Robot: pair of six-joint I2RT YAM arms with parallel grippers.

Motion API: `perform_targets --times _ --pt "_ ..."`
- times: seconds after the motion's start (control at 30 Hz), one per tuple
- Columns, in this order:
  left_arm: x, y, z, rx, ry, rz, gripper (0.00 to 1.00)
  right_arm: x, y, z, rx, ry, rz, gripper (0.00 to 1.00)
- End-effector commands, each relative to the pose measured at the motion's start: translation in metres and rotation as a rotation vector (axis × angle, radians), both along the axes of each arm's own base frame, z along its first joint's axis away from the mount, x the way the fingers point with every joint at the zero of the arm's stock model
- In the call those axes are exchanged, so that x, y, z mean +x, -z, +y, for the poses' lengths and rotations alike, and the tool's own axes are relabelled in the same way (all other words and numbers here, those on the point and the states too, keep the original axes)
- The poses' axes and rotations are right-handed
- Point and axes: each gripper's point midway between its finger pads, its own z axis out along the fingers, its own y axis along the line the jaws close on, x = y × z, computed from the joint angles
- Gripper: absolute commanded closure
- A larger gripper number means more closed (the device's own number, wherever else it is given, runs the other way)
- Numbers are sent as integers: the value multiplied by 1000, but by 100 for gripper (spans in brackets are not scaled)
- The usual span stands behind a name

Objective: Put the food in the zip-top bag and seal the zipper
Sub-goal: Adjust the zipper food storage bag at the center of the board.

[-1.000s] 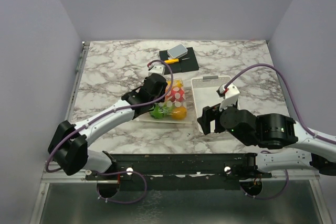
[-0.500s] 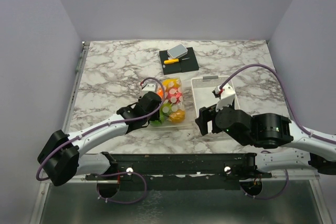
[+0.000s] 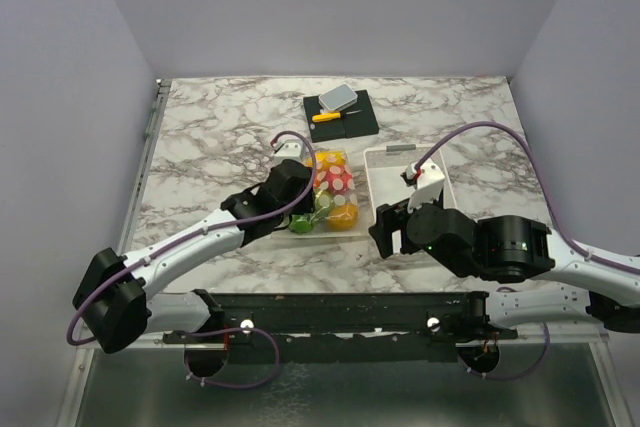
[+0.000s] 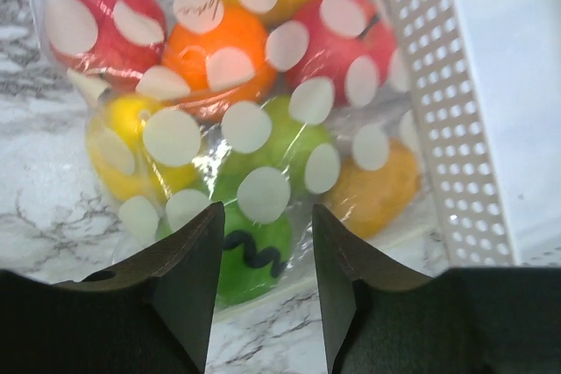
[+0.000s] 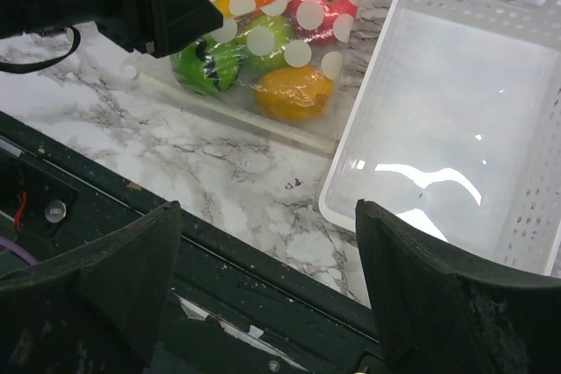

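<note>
Task stage: loading appears complete; judged to be at the sealing step.
Done: all the food (image 4: 210, 59) in view lies inside the zip-top bag (image 4: 237, 120). No fruit shows loose on the desk (image 3: 220, 137) or in the white basket (image 5: 346, 172).
Left to do: close the zipper (image 5: 254, 116) along its full length. It is taken to be the pale strip on the near edge of the bag. The views do not show whether any part of it is already pressed shut.
Bag location: flat on the marble desk, just beside the left wall of the basket, in front of the left arm.
Bag appearance: clear soft film with white dots, drawn snug over its contents and creased between the fruits.
Food appearance: glossy red, orange, yellow and green pieces packed together in one layer. A green piece with a dark squiggle lies nearest the arm.
Left gripper (image 4: 264, 212): directly above the near end of the bag, over that green piece. The jaws stand part-way apart and nothing is seen clamped between them.
Right gripper (image 5: 267, 216): over the near desk edge, by the near left corner of the basket. The jaws are wide and hold nothing.
</note>
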Motion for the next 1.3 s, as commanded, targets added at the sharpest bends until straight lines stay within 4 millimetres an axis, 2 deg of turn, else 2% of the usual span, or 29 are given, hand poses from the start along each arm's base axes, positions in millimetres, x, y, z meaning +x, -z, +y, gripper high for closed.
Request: perform_targets --times 0.0,0.13,0.23,0.43,0.6,0.7,0.83,1.0,1.13,1.27 --pt "13 -44 -22 -60 69 -94 52 0 2 6 15 1 12 14" --pt "24 -40 -35 -37 95 -92 52 1 2 7 17 3 13 14" --pt "29 -26 -42 -21 107 -72 52 0 3 6 18 6 17 14" --pt "31 25 -43 32 95 -13 52 -2 10 2 17 12 32 14" --pt "24 67 -45 61 114 62 54 -2 9 0 19 17 32 14" --pt "23 73 -43 80 121 69 54 -2 9 -1 19 19 31 14" --pt "26 50 -45 54 135 23 54 -2 9 -1 20 20 30 14" --pt "28 5 -46 17 147 -50 53 -1 9 2 17 16 23 14" --pt "26 -29 -40 7 152 -99 51 2 8 5 19 20 13 14" --pt "25 -71 -33 -11 155 -161 47 4 6 6 15 20 -7 13"
